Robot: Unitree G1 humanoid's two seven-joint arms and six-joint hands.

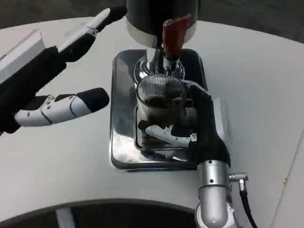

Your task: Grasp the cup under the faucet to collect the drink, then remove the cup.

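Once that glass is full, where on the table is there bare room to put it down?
Bare table lies right of the metal tray, and more lies in front of the tray's near edge. The tray is crowded: the right hand holds the cup under the dispenser. The left hand hovers over the table's left.

A white, round-edged worktop [266, 80] carries a shiny metal drip tray [122, 142] near its middle. The base of a dark drink dispenser [159, 19] stands on the tray's far end.
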